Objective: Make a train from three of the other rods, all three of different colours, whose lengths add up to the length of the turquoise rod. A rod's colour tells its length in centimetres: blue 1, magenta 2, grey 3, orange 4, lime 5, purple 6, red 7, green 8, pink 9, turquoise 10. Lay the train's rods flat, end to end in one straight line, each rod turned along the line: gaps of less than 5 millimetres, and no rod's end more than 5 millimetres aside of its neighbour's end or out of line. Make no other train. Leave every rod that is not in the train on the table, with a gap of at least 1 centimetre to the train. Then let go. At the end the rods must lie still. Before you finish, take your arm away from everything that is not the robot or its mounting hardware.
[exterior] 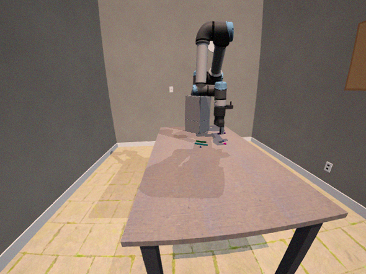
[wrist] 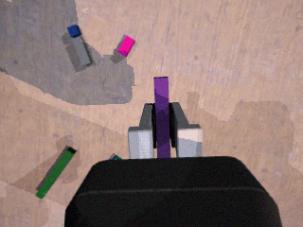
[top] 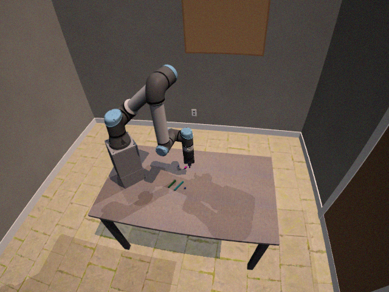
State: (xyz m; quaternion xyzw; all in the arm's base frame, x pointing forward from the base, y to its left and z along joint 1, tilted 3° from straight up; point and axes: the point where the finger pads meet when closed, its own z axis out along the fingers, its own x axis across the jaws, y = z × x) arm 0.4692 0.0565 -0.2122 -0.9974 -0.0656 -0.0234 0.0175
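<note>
- While the arm (top: 158, 122) bends down from its pedestal (top: 127, 166) at the table's (top: 219, 219) far left corner, the top view shows the gripper (top: 188, 164) pointing straight down above the surface, just to the right of a magenta rod (top: 184, 168); what it carries is too small to make out here.
- Top view, nearer the camera: a green rod (top: 171, 184) and a turquoise rod (top: 179, 185) lie side by side, roughly parallel and apart, with a small blue rod (top: 185, 187) just to the right of the turquoise one.
- Exterior view: the gripper (exterior: 221, 132) hangs vertically over the far end of the table (exterior: 245, 208), close to the surface; the magenta rod (exterior: 224, 143) lies slightly farther from the camera than the gripper, and the green rod (exterior: 201, 141) and turquoise rod (exterior: 201, 144) lie to its left, close together.
- Exterior view: the pedestal (exterior: 197, 117) stands behind the rods at the table's far edge.
- Wrist view: the jaws pinch a purple rod (wrist: 162, 101) between the two fingers; the rod runs lengthwise between them and projects past the fingertips, clear of the table below.
- Wrist view, upper left: a grey rod (wrist: 80, 50) with a blue rod (wrist: 73, 31) at its far end, the two appearing to touch, and the magenta rod (wrist: 126, 45) just to their right, apart from both.
- Wrist view, lower left: the green rod (wrist: 56, 172) lies diagonally, and a sliver of the turquoise rod (wrist: 115, 157) shows at the gripper body's edge.
</note>
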